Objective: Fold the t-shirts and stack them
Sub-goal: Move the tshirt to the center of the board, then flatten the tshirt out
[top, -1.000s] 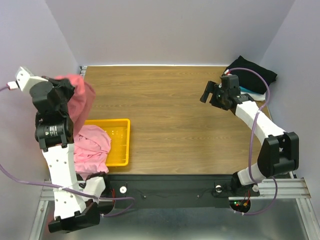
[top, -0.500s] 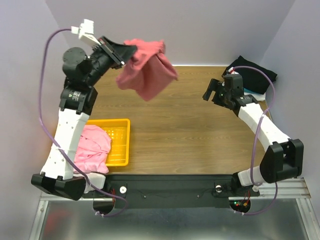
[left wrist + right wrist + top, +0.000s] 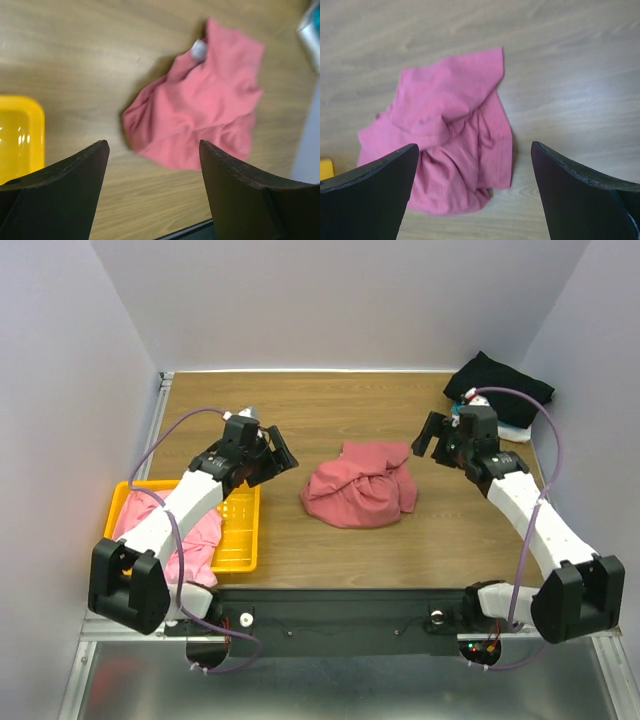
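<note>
A dusty-red t-shirt (image 3: pixel 360 485) lies crumpled in a heap on the middle of the wooden table, also seen in the left wrist view (image 3: pixel 200 110) and the right wrist view (image 3: pixel 445 135). My left gripper (image 3: pixel 281 452) hovers just left of it, open and empty (image 3: pixel 154 165). At the heap's right side my right gripper (image 3: pixel 428 437) is open too, nothing between its fingers (image 3: pixel 475 170). A light pink t-shirt (image 3: pixel 195 545) spills over the yellow basket. A black t-shirt (image 3: pixel 500 385) lies in the back right corner.
The yellow slotted basket (image 3: pixel 252 530) stands at the near left, its corner showing in the left wrist view (image 3: pixel 17 130). Something white and teal (image 3: pixel 515 425) lies beneath the black shirt. Purple walls close in the table on three sides.
The left arm swung the dusty-red shirt from the far left up over the table, opened its jaws and dropped low. The shirt now lies on the table's middle. The right arm shifted slightly.
</note>
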Available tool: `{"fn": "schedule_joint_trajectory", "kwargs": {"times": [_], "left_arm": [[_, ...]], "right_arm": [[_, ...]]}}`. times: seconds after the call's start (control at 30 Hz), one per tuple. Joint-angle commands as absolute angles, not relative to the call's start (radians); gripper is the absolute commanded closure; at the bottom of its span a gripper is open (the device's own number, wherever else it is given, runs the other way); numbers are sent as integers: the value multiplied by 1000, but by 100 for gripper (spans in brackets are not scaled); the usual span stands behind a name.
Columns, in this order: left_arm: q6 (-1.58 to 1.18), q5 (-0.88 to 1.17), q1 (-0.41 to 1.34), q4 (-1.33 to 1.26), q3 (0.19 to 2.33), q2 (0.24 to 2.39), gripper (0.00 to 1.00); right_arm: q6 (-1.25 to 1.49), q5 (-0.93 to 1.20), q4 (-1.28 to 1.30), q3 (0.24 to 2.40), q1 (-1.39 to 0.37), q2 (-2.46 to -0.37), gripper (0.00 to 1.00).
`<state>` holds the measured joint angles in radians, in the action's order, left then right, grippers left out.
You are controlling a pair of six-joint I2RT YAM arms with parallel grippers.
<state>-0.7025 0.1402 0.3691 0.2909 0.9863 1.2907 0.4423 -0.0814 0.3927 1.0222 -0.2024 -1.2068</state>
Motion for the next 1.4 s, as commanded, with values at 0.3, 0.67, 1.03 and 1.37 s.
{"fn": "schedule_joint_trajectory", "kwargs": {"times": [0.3, 0.67, 1.03, 1.37], "left_arm": [[-525, 63, 514, 264, 1081, 1439, 16], [-485, 71, 525, 297, 1199, 1621, 16], [-505, 32, 525, 342, 1253, 1603, 16], [-528, 54, 525, 316, 1376, 1462, 16]], "right_arm": [[511, 169, 313, 1115, -210, -1541, 6], [557, 247, 281, 1241, -321, -1775, 15], [529, 246, 345, 1390, -321, -1773, 99], [430, 481, 403, 1546, -319, -1554, 100]]}}
